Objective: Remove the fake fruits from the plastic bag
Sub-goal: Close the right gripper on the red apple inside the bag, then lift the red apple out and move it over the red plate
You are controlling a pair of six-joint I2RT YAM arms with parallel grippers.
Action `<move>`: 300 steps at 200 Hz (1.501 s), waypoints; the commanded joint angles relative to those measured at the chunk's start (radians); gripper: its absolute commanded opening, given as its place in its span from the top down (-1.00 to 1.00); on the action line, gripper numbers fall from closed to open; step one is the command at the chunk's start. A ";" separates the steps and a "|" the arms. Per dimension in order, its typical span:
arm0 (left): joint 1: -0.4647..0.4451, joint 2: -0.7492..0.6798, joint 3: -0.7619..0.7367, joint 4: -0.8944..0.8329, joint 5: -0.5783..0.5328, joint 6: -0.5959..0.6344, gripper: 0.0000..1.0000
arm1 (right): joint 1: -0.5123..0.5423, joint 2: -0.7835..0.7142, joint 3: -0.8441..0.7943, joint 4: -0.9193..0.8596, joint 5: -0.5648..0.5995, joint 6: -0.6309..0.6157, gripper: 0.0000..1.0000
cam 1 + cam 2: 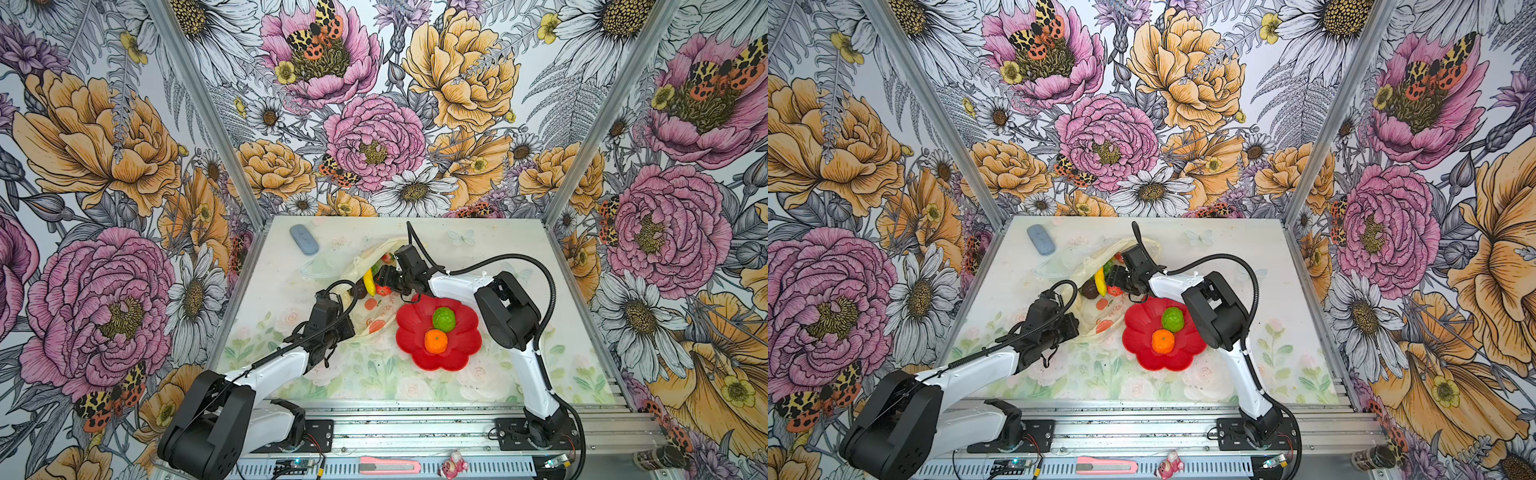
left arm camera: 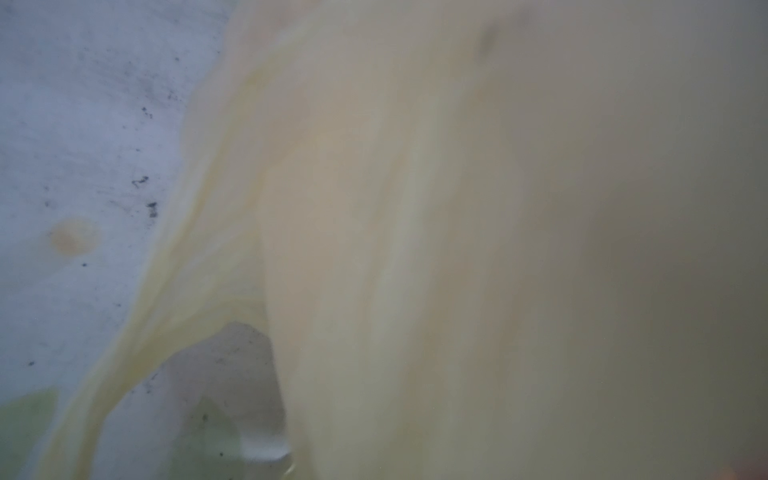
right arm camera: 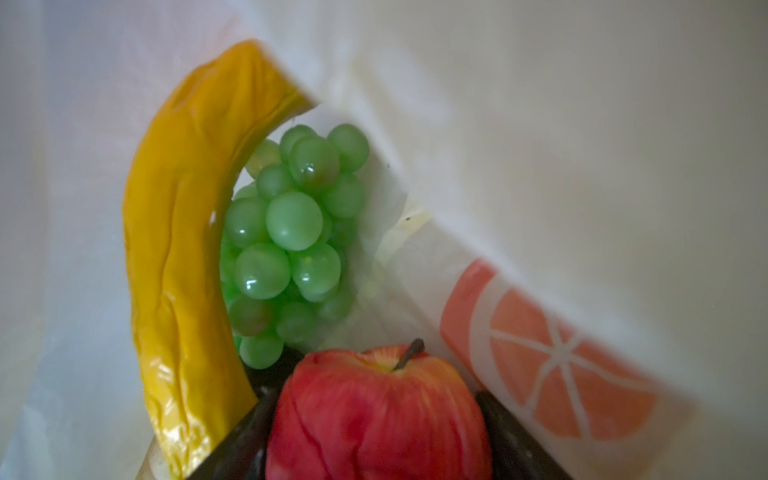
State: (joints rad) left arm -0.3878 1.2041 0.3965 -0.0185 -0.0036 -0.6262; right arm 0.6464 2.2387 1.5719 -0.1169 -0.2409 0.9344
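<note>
On floral table (image 1: 374, 374), right pincer (image 3: 376, 440) closes on red apple (image 3: 374, 399) inside plastic bag (image 3: 582, 166).

the pale-yellow plastic bag (image 1: 360, 262) lies crumpled, mouth open. inside it a yellow banana (image 3: 183, 249) curves around green grapes (image 3: 291, 241), next to a red apple (image 3: 378, 415). an orange (image 1: 436, 341) and a green fruit (image 1: 444, 319) sit outside the bag.
</note>
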 commanded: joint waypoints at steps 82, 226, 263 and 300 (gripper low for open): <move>0.011 -0.005 0.004 0.011 0.000 0.017 0.82 | -0.008 -0.137 -0.112 0.166 -0.031 0.029 -0.17; 0.017 -0.002 0.021 0.002 -0.001 0.020 0.83 | 0.094 -0.631 -0.632 0.262 0.223 -0.360 -0.11; 0.016 0.000 0.025 0.000 0.000 0.021 0.82 | 0.111 -0.791 -0.803 0.282 0.293 -0.437 -0.11; 0.015 0.009 0.025 0.007 -0.001 0.022 0.82 | 0.120 -0.984 -0.976 0.280 0.386 -0.482 -0.11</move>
State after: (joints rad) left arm -0.3813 1.2041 0.3965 -0.0219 -0.0036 -0.6258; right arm 0.7570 1.3678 0.6685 0.1383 0.0475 0.5129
